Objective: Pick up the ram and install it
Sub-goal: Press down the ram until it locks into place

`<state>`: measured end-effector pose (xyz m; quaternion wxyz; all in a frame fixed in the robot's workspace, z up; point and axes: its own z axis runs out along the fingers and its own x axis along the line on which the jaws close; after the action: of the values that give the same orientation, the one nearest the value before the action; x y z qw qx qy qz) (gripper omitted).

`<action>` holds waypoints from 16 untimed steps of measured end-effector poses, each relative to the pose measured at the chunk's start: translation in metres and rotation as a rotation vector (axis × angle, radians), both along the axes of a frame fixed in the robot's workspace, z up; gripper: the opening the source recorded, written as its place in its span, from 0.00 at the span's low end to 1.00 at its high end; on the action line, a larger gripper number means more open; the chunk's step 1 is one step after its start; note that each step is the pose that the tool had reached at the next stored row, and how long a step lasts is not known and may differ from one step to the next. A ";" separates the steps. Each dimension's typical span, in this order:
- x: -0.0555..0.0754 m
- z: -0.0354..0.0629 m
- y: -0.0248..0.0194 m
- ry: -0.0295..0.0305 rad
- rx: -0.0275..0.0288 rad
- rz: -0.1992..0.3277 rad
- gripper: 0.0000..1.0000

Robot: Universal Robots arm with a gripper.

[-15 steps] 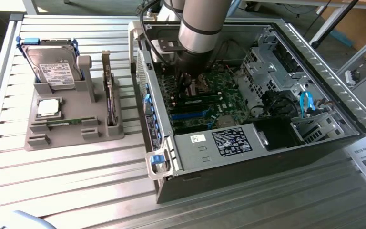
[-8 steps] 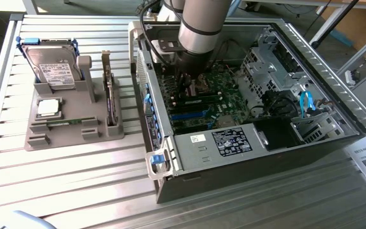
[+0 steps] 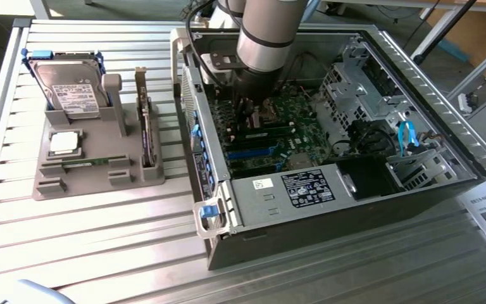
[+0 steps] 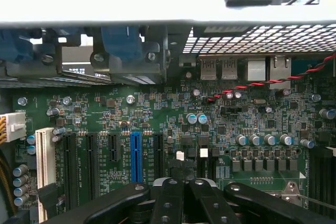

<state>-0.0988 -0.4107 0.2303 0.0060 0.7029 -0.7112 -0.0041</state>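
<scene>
The ram [image 3: 86,162], a thin green stick, lies flat in the rear ram slot of the grey holder [image 3: 57,190] at the exterior view's left, far from the arm. My gripper [image 3: 248,106] is down inside the open computer case [image 3: 311,228], just above the green motherboard [image 3: 264,136]. In the wrist view the gripper [image 4: 182,182] has its black fingers [image 4: 167,198] pressed together with nothing between them. They hover over the motherboard [image 4: 157,114] beside the blue expansion slot [image 4: 136,156].
The holder also carries a hard drive [image 3: 76,92], a square silver processor [image 3: 64,142] and an upright expansion card [image 3: 146,133]. In the case sit a power supply [image 3: 302,189], a drive cage [image 3: 348,88] and blue cables [image 3: 407,136]. A red-black wire [image 4: 273,81] crosses the board.
</scene>
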 end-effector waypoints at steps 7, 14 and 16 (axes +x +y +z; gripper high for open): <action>0.000 -0.0001 -0.0001 0.0000 -0.0001 0.000 0.10; 0.000 0.0040 0.0000 -0.0001 0.0001 0.000 0.10; 0.000 0.0079 -0.0001 0.0000 0.0000 0.000 0.10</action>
<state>-0.0988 -0.4107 0.2383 0.0060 0.7029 -0.7112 -0.0041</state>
